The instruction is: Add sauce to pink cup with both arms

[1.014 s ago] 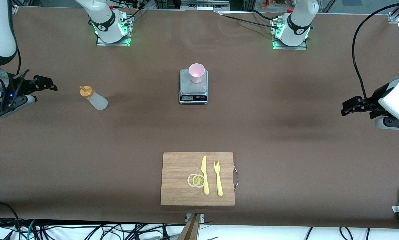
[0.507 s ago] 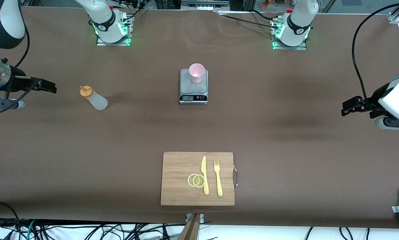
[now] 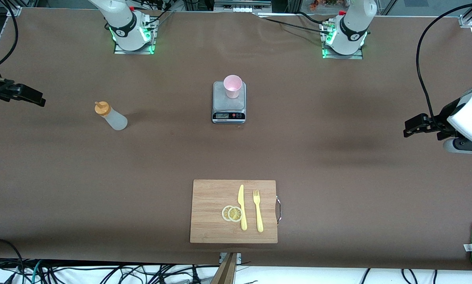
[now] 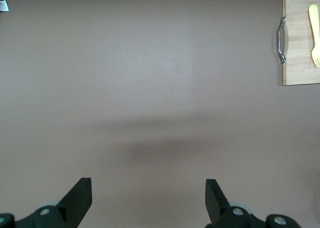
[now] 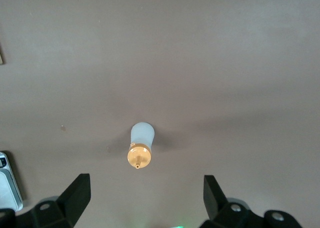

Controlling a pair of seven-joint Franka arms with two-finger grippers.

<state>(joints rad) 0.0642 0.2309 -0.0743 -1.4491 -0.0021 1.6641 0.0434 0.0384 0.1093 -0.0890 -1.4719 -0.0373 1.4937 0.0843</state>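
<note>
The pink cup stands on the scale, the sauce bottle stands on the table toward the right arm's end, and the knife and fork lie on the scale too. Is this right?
Not quite. The knife and fork lie on the wooden cutting board, nearer the front camera, not on the scale. The front view shows this. The pink cup on the scale and the sauce bottle toward the right arm's end are right.

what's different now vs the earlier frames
The right gripper has pulled back toward the right arm's end of the table, away from the sauce bottle, jaws open and holding nothing. The left gripper waits open over the table's other end. The bottle, the pink cup on the scale and the cutting board stayed put.
</note>
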